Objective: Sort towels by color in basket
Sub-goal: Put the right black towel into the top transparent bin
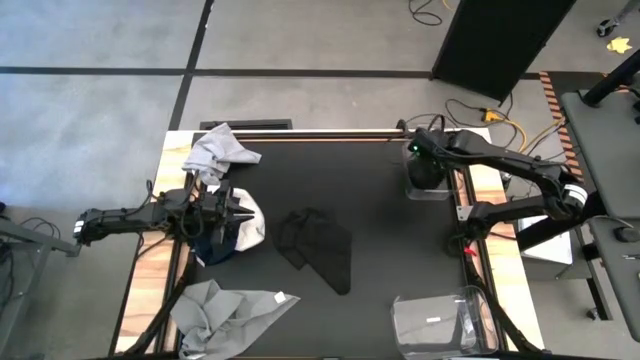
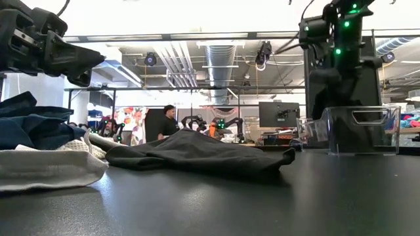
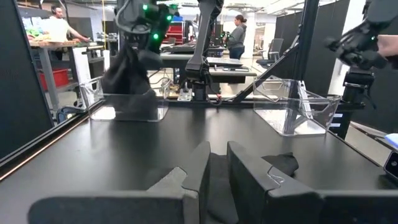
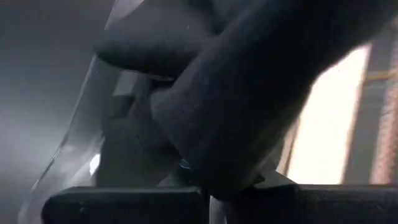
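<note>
My right gripper (image 1: 424, 160) stands over the clear bin (image 1: 432, 188) at the table's far right and is shut on a black towel (image 3: 127, 74), which hangs down into the bin. My left gripper (image 1: 243, 212) hovers shut and empty above a white towel (image 1: 252, 222) with a navy towel (image 1: 212, 250) lying on it, near the left edge. Another black towel (image 1: 318, 245) lies crumpled flat at the table's middle. One grey towel (image 1: 220, 150) sits at the far left corner, another (image 1: 225, 312) at the near left. My right gripper holds the black towel by its top end (image 3: 134, 46), coming from above with fingers pointing down. The towel (image 2: 341, 85) hangs below the fingers, its lower part inside the clear bin. The cloth itself fills the right wrist view and hides the contact.
A second clear bin (image 1: 440, 322) stands at the near right corner. Open black tabletop (image 1: 380, 240) lies between the middle towel and the bins. People and other benches show in the room beyond the table.
</note>
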